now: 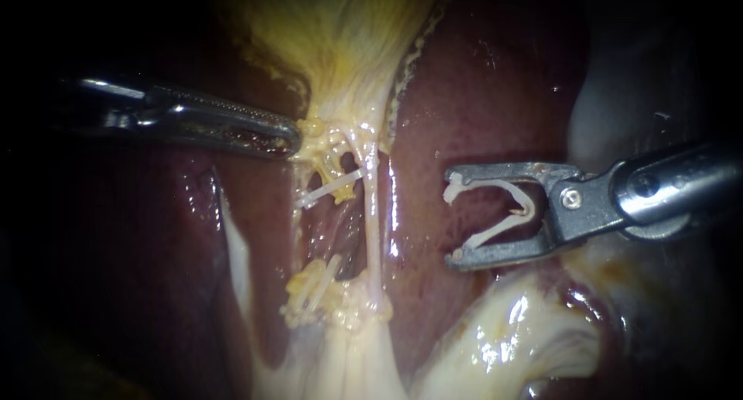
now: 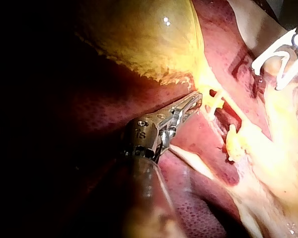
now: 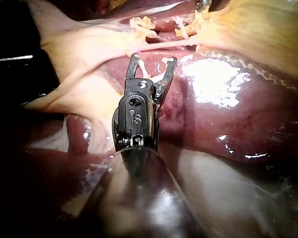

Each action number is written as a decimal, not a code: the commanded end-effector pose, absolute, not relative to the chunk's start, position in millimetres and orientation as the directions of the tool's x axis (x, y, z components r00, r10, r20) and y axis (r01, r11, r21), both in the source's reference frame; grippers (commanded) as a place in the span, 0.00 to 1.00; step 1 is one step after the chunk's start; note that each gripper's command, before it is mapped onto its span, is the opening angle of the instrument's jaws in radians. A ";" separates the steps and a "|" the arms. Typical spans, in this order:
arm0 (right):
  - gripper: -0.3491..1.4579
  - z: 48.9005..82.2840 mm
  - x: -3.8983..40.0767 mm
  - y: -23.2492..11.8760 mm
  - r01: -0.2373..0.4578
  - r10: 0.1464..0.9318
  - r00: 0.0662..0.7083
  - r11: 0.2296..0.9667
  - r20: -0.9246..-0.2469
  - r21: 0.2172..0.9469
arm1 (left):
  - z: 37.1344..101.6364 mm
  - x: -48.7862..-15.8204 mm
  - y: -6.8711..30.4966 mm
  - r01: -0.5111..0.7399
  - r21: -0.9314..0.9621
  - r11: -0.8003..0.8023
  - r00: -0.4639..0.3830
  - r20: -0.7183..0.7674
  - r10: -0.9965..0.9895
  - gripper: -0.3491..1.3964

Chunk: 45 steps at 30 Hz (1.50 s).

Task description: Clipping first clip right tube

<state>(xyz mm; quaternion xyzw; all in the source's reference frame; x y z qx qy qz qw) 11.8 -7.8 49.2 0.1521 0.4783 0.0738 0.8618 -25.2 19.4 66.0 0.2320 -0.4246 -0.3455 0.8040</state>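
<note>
My right instrument comes in from the right, its jaws spread wide with a white clip seated between them and touching both. It hovers over the liver, apart from the right tube, a thin pale strand running down from the gallbladder. The left tube beside it carries two white clips. My left instrument is shut on yellow tissue at the gallbladder's neck, also seen in the left wrist view. In the right wrist view the jaws stand just short of the tube.
Dark red liver lies under and around both instruments. Pale glistening fatty tissue bulges below my right instrument. Yellow fat shreds hang around the lower clip.
</note>
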 end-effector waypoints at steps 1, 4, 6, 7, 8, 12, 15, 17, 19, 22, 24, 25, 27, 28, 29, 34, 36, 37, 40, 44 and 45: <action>0.47 49.2 11.8 -7.8 0.018 0.273 0.532 0.943 -0.802 0.333 | 65.9 -25.2 19.4 0.359 0.666 0.654 0.401 0.523 -0.752 0.00; 0.47 49.2 11.8 -7.8 0.018 0.273 0.532 0.943 -0.802 0.333 | 65.9 -25.3 19.3 0.359 0.666 0.654 0.401 0.523 -0.752 0.00; 0.47 49.2 11.8 -7.8 0.018 0.273 0.532 0.943 -0.802 0.333 | 65.9 -25.2 19.3 0.359 0.666 0.654 0.401 0.523 -0.752 0.00; 0.47 49.2 11.8 -7.8 0.018 0.273 0.532 0.943 -0.802 0.333 | 65.9 -25.2 19.3 0.359 0.666 0.654 0.401 0.523 -0.752 0.00; 0.47 49.2 11.8 -7.8 0.018 0.273 0.532 0.943 -0.802 0.333 | 65.8 -25.2 19.3 0.358 0.667 0.654 0.401 0.523 -0.753 0.00; 0.47 49.2 11.8 -7.8 0.018 0.273 0.532 0.943 -0.802 0.333 | 65.2 -24.8 19.7 0.353 0.671 0.651 0.396 0.523 -0.754 0.00; 0.47 49.2 11.8 -7.8 0.018 0.273 0.532 0.943 -0.802 0.333 | 64.4 -24.1 20.2 0.344 0.679 0.648 0.390 0.524 -0.757 0.00; 0.47 49.2 11.8 -7.8 0.018 0.273 0.532 0.943 -0.802 0.333 | 63.4 -23.3 20.8 0.349 0.680 0.645 0.379 0.527 -0.760 0.00; 0.47 49.2 11.7 -7.8 0.018 0.273 0.532 0.943 -0.802 0.333 | 62.3 -22.5 21.4 0.357 0.679 0.642 0.373 0.526 -0.764 0.00; 0.47 49.2 11.7 -7.8 0.018 0.273 0.532 0.943 -0.802 0.333 | 60.5 -21.4 22.4 0.371 0.678 0.635 0.358 0.526 -0.771 0.00; 0.47 49.2 11.7 -7.8 0.018 0.273 0.532 0.943 -0.802 0.333 | 59.6 -21.0 22.8 0.371 0.678 0.635 0.350 0.531 -0.771 0.00; 0.47 49.2 11.7 -7.8 0.018 0.273 0.532 0.943 -0.802 0.333 | 59.3 -20.9 22.9 0.372 0.678 0.634 0.346 0.532 -0.773 0.00; 0.47 49.2 11.7 -7.8 0.017 0.273 0.532 0.943 -0.802 0.333 | 58.9 -20.8 22.8 0.373 0.674 0.637 0.347 0.535 -0.770 0.00; 0.47 49.3 11.8 -7.8 0.017 0.273 0.532 0.943 -0.802 0.333 | 58.8 -20.8 22.8 0.371 0.671 0.642 0.349 0.539 -0.766 0.00; 0.47 49.3 11.8 -7.8 0.017 0.273 0.532 0.943 -0.802 0.333 | 58.7 -20.8 22.7 0.372 0.671 0.641 0.349 0.539 -0.766 0.00; 0.47 49.4 12.0 -7.7 0.015 0.274 0.532 0.943 -0.801 0.332 | 58.7 -20.8 22.6 0.373 0.670 0.641 0.349 0.539 -0.766 0.00; 0.47 49.5 12.3 -7.9 0.014 0.273 0.532 0.943 -0.801 0.331 | 58.7 -20.8 22.6 0.373 0.670 0.641 0.349 0.539 -0.766 0.00; 0.47 49.6 12.4 -7.9 0.014 0.273 0.533 0.944 -0.801 0.331 | 58.6 -20.8 22.6 0.373 0.670 0.641 0.349 0.539 -0.767 0.00; 0.47 49.9 12.9 -8.2 0.002 0.288 0.533 0.940 -0.795 0.342 | 58.5 -20.9 22.5 0.374 0.670 0.641 0.348 0.539 -0.767 0.00; 0.47 50.3 13.6 -8.5 -0.017 0.315 0.534 0.932 -0.785 0.362 | 58.3 -21.0 22.3 0.376 0.669 0.641 0.348 0.539 -0.767 0.00; 0.47 50.5 13.8 -8.5 -0.020 0.326 0.533 0.927 -0.781 0.374 | 58.3 -21.1 22.3 0.377 0.669 0.640 0.347 0.539 -0.767 0.00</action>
